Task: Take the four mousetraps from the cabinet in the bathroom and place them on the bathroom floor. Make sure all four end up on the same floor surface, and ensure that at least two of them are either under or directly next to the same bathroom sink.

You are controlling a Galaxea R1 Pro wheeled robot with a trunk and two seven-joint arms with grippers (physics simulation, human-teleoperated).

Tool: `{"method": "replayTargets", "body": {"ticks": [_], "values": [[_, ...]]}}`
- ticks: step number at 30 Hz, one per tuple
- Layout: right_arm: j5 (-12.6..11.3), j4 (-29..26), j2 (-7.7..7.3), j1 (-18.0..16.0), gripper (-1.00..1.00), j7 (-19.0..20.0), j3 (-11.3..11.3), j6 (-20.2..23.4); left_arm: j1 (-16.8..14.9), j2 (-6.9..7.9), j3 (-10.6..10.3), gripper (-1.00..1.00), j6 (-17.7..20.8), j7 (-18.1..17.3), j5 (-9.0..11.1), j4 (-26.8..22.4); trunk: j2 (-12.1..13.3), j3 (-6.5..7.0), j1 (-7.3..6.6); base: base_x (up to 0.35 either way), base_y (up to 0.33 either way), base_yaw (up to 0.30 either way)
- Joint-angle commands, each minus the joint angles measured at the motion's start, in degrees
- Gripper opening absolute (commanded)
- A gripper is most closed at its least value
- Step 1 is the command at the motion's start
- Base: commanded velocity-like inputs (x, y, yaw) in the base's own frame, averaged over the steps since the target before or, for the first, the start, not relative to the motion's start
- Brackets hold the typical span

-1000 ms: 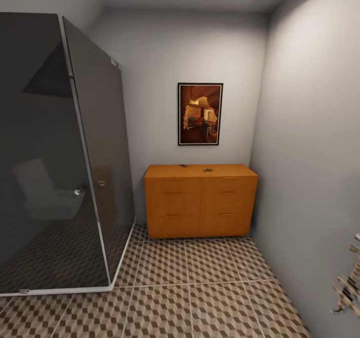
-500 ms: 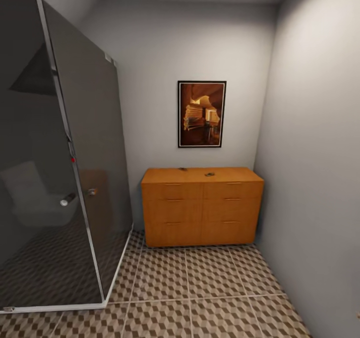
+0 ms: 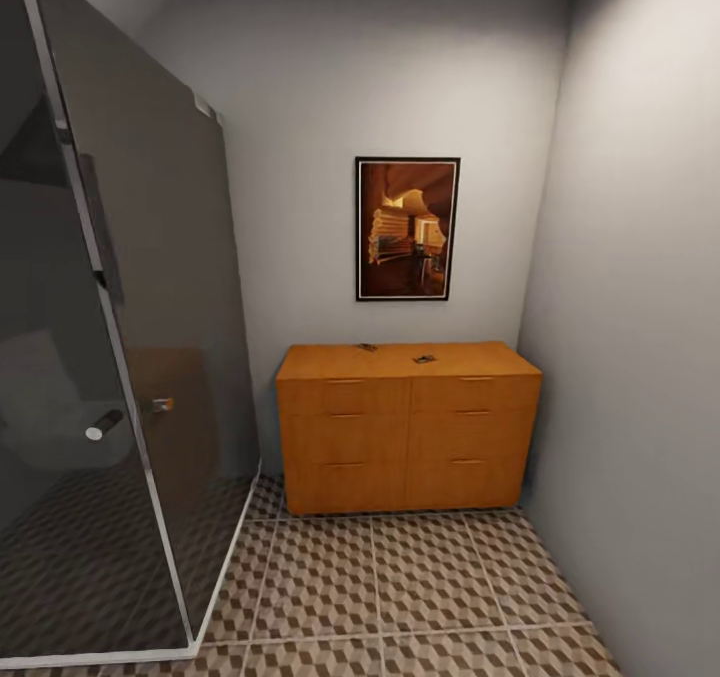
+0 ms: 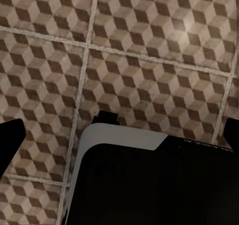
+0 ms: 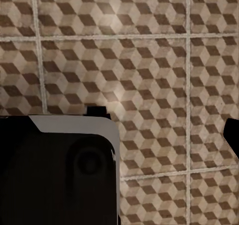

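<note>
Patterned floor tiles [image 3: 400, 577] fill the lower part of the head view and lead up to the orange-brown cabinet [image 3: 408, 427] at centre frame against the back wall, with a dark glass shower screen [image 3: 120, 357] at left. Two small dark pieces, probably mousetraps [image 3: 424, 359], lie on the cabinet's flat top, one right of its middle and one further left near the back edge; too small to read their long axis. Both wrist views look down at floor tiles, the cabinet is well ahead, neither arm is clearly nearer, and I cannot tell how the jaws stand.
</note>
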Motion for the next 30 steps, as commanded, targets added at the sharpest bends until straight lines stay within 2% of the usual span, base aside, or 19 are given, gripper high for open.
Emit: {"method": "replayTargets", "body": {"ticks": [1,7,16,30], "values": [[0.45,0.15,0.0,-0.08,1.0,-0.19,-0.23,-0.28,-0.05,-0.01,0.3,1.0,-0.18,0.05,0.13,0.06,-0.05,-0.09,0.04,0.324,0.0,0.0],[0.42,0.15,0.03,-0.08,1.0,-0.19,-0.23,-0.23,-0.05,-0.01,0.3,1.0,-0.17,0.05,0.12,0.06,-0.05,-0.08,0.04,0.324,0.002,-0.011],[0.32,0.15,0.03,-0.08,1.0,-0.19,-0.29,0.04,-0.05,-0.01,0.3,1.0,-0.18,0.05,0.11,0.06,-0.05,0.03,0.04,0.324,0.063,-0.123],[0.32,0.15,0.03,-0.08,1.0,-0.19,-0.32,0.07,-0.05,0.01,0.3,1.0,-0.21,0.05,0.11,0.06,-0.05,0.05,0.04,0.324,0.096,-0.014]]}}
